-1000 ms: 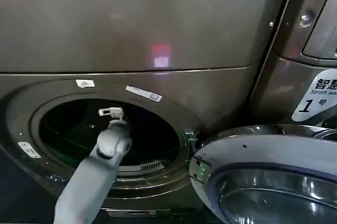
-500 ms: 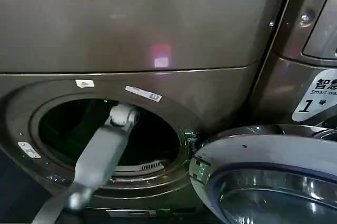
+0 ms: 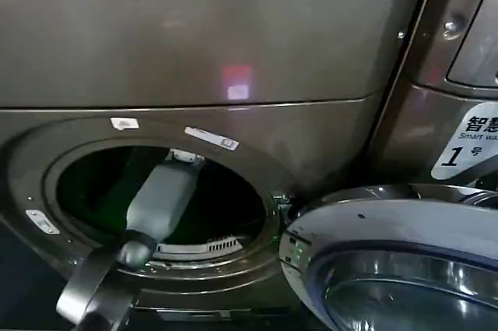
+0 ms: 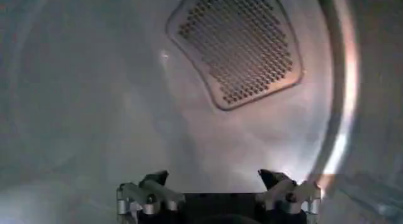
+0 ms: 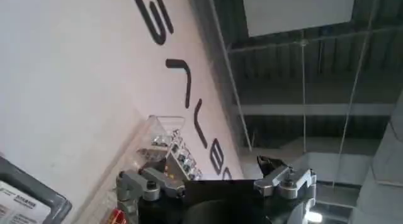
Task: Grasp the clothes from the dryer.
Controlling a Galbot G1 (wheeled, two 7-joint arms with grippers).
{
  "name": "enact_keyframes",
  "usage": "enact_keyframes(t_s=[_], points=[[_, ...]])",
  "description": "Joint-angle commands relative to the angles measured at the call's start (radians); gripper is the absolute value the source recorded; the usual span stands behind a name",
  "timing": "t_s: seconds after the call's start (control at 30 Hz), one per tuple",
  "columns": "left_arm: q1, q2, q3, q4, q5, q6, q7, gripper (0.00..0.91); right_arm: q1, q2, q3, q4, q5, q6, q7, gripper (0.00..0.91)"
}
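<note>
The dryer (image 3: 210,43) is a brown-bronze front loader, its round porthole (image 3: 163,195) standing open. My left arm (image 3: 156,202) reaches through the porthole, with the hand end hidden in the dark drum. In the left wrist view my left gripper (image 4: 214,177) is open inside the steel drum (image 4: 94,106), with nothing between its fingers. It faces the back wall and a perforated vent panel (image 4: 236,46). No clothes are visible on the drum surface in view. My right gripper (image 5: 211,165) is open and empty, away from the dryer, pointing at a white lettered wall (image 5: 75,74).
The dryer's open door (image 3: 389,261), chrome-rimmed with a glass bowl, hangs at the lower right beside the porthole. A like machine (image 3: 459,51) stands to the right, with a white hexagonal "1" sticker (image 3: 468,144) on its front. Small white labels (image 3: 212,138) ring the porthole's rim.
My left arm has pushed forward and up through the porthole. Its wrist, earlier in front of the opening, is now inside the drum and the elbow has come into view.
</note>
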Motion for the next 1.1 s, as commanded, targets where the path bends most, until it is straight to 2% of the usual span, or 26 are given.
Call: enact_keyframes(t_s=[0.03, 0.2, 0.47, 0.73, 1.1], points=[[-0.084, -0.006, 0.102, 0.161, 0.178, -0.052, 0.403, 0.907, -0.001, 0.002, -0.001, 0.000, 0.000, 0.001, -0.001, 0.907], [-0.122, -0.001, 0.133, 0.195, 0.236, -0.085, 0.586, 0.907, 0.000, 0.001, -0.005, 0.004, 0.000, 0.000, -0.002, 0.907], [-0.140, -0.007, 0.168, 0.243, 0.366, -0.134, 0.699, 0.907, 0.008, 0.003, -0.017, 0.012, -0.003, 0.001, -0.006, 0.907], [-0.160, -0.035, 0.179, 0.292, 0.590, -0.176, 0.744, 0.907, 0.006, 0.004, -0.017, 0.015, -0.004, 0.000, -0.007, 0.907], [-0.176, -0.039, 0.278, 0.329, 0.627, -0.194, 0.787, 0.907, 0.023, 0.006, -0.034, 0.024, -0.004, -0.001, -0.008, 0.907]])
